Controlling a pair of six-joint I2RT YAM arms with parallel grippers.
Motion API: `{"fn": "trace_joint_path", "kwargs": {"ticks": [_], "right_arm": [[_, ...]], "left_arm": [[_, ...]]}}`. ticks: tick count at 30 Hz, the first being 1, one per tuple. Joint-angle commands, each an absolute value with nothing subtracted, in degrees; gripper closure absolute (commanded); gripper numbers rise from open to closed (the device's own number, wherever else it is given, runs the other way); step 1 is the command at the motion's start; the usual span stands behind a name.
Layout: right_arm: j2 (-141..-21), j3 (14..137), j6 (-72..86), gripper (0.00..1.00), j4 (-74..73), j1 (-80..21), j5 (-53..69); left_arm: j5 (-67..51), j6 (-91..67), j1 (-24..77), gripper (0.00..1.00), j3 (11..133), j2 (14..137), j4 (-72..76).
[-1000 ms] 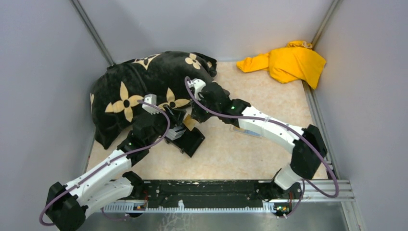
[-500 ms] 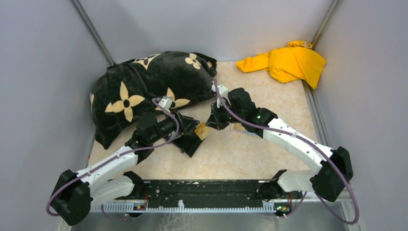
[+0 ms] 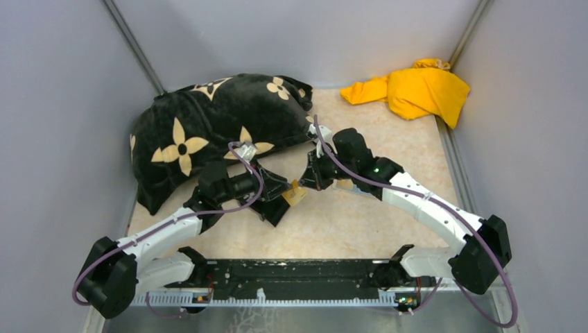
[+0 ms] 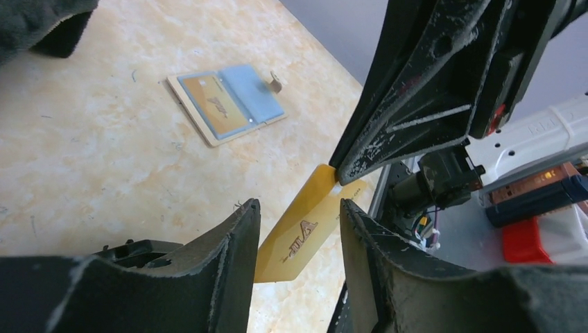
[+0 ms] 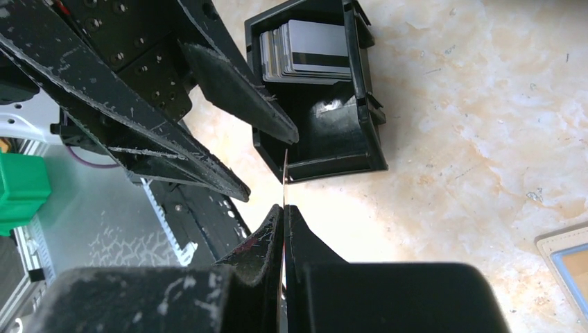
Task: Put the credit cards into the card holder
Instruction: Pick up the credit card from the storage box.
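My right gripper point(image 5: 284, 208) was closed tight on one end of a gold credit card point(image 4: 305, 232) and held it in the air. My left gripper point(image 4: 298, 208) stood about half open, one finger on each side of this card; if they touched it, I could not tell. The card holder point(image 4: 225, 104) lay open on the table point(image 4: 104, 152), well apart, with a light blue card point(image 4: 253, 94) and an orange card point(image 4: 211, 111) showing inside.

Far left, against the wall: black cushion point(image 3: 208, 118) printed with tan flowers. Far right corner: crumpled yellow cloth point(image 3: 416, 90). Near centre, just near of the cushion: open black box point(image 5: 336, 166), resting on marbled beige tabletop point(image 3: 416, 146).
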State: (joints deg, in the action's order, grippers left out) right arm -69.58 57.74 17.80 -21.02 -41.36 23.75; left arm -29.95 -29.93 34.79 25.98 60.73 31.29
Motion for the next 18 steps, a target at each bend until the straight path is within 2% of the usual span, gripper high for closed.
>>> {"fn": "trace_joint_path", "kwargs": {"ticks": [1,14,18], "right_arm": [[-67.62,58.16,18.35,1.00,-19.03,-39.73,26.54],[-68.97,56.97,18.75,1.00,-17.38,-36.47,33.49],[-69.63,55.98,18.81,1.00,-16.69,-35.43,35.01]], "left_arm": [[-35.19,-28.76,34.21,0.48,25.15,61.97,33.92],[-42.97,-29.03,33.43,0.47,27.85,70.28,35.18],[-44.11,-29.59,32.97,0.50,28.01,71.03,36.69]]}}
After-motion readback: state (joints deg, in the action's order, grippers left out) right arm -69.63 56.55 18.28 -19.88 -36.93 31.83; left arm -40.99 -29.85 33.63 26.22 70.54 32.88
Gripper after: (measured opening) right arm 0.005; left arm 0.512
